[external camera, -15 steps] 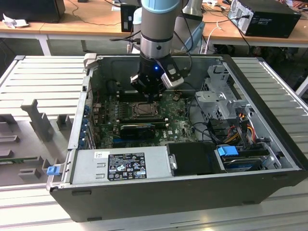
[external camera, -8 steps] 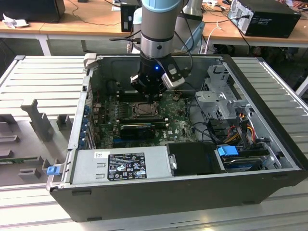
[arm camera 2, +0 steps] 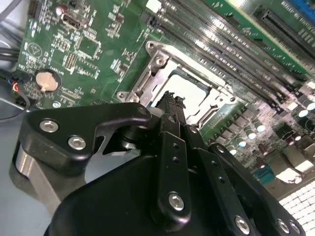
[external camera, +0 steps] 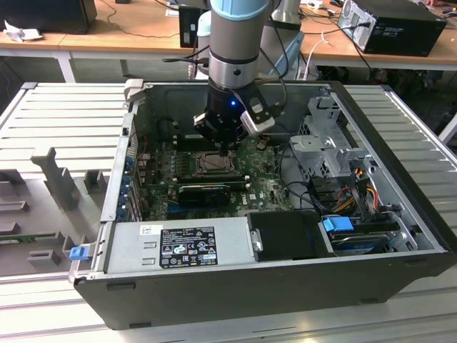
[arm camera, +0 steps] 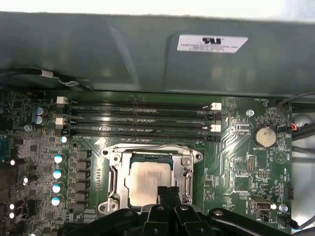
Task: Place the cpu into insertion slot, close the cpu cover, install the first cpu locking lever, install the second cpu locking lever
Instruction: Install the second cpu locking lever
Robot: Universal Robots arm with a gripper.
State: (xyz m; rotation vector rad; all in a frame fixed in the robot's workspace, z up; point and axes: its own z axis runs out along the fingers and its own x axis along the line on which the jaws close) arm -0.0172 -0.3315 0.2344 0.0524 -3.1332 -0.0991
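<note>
Cpu (arm camera: 147,183) seated under closed cpu cover (arm camera: 114,173), jaws clenched together above, green motherboard (arm camera: 236,147), wooden desks (external camera: 143,28) behind

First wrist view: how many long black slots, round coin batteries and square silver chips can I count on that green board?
Long black slots: 4
Round coin battery: 1
Square silver chip, the cpu: 1
Total: 6

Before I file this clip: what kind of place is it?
Probably an electronics assembly lab: an open computer case on a slatted metal workbench, wooden desks with cables behind, the gripper over the cpu.
</note>
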